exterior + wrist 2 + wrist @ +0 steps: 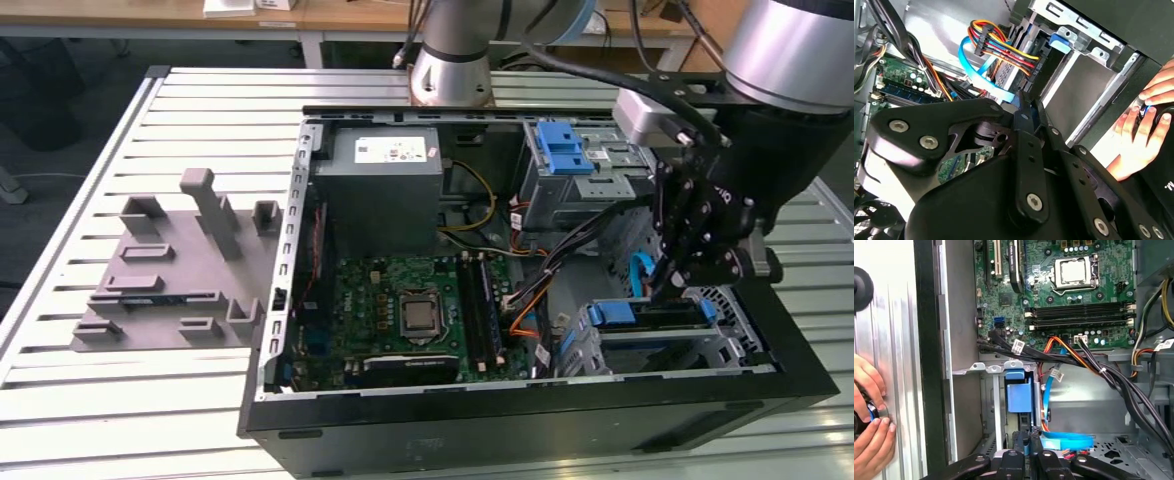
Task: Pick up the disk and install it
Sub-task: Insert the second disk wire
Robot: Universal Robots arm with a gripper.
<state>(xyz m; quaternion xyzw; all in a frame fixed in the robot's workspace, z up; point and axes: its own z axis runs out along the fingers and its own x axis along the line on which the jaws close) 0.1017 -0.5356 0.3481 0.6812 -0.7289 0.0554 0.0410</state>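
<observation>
The gripper (681, 290) is lowered inside the computer case (534, 410), directly above the disk (647, 315) seated in the drive cage (747, 340). Its fingers (1026, 440) stand close together; whether they grip the disk cannot be determined.

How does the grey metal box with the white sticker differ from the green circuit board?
The grey metal box is a raised plain block; the green circuit board lies flat and carries many parts. The box sits nearer the arm's base, the board nearer the camera. Both are inside the open computer case.
</observation>
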